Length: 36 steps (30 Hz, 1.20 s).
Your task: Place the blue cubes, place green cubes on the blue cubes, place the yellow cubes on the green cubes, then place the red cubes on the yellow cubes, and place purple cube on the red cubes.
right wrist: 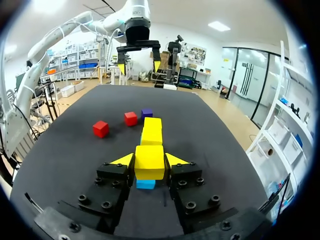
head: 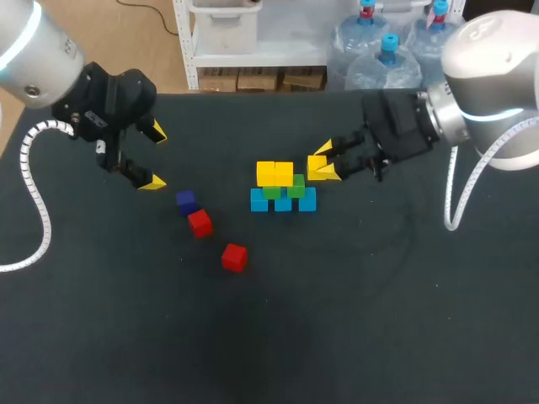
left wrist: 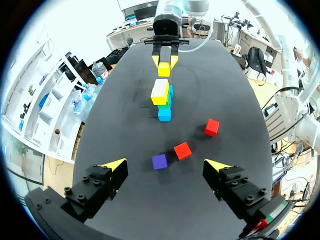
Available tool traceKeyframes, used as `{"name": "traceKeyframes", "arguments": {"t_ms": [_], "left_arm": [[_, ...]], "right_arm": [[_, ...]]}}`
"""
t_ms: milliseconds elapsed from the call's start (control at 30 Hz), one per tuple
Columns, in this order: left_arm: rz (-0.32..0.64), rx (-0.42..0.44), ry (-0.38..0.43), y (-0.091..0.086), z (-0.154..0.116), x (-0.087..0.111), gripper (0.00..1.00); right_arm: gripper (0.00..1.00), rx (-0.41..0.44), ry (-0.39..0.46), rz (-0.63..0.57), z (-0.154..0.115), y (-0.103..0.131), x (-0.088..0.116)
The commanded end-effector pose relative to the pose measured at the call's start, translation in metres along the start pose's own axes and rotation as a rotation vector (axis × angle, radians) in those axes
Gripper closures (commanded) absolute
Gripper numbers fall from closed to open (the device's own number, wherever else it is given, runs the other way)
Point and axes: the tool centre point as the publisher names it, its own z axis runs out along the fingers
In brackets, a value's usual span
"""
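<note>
Three blue cubes (head: pixel 283 203) stand in a row mid-table, with two green cubes (head: pixel 296 185) on them and two yellow cubes (head: pixel 274 173) on top at the row's left end. My right gripper (head: pixel 323 164) is shut on a third yellow cube (right wrist: pixel 149 161), held just right of the stack and above the end blue cube (right wrist: pixel 145 184). My left gripper (head: pixel 155 156) hangs open and empty at the table's left. A purple cube (left wrist: pixel 159 161) and two red cubes (left wrist: pixel 182 150) (left wrist: pixel 211 127) lie on the table between it and the stack.
The black table (head: pixel 354 320) has bare surface in front and to the right of the stack. The loose red cubes (head: pixel 200 223) (head: pixel 234 257) and purple cube (head: pixel 186 201) lie left of the stack.
</note>
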Motion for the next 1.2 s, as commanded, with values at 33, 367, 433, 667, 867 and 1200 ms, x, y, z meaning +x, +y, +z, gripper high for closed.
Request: {"name": "traceKeyframes", "arguments": {"t_ms": [33,367,433,667,867,1200], "left_arm": [[0.004,0.001,-0.005,0.000,0.000,0.001,0.00],[0.004,0.001,-0.005,0.000,0.000,0.001,0.00],[0.004,0.001,-0.005,0.000,0.000,0.001,0.00],[0.004,0.001,-0.005,0.000,0.000,0.001,0.00],[0.004,0.001,-0.005,0.000,0.000,0.001,0.00],[0.004,0.001,-0.005,0.000,0.000,0.001,0.00]], "right_arm": [[1.00,-0.003,0.010,0.003,0.001,0.000,-0.002],[1.00,-0.012,0.011,0.005,0.008,-0.001,-0.003],[1.00,-0.014,0.011,0.004,0.009,-0.001,-0.004],[1.00,-0.022,0.012,0.001,0.013,-0.002,-0.004],[1.00,-0.026,0.015,0.004,0.015,-0.003,-0.003],[1.00,-0.032,0.014,0.010,0.019,-0.005,-0.001]]}}
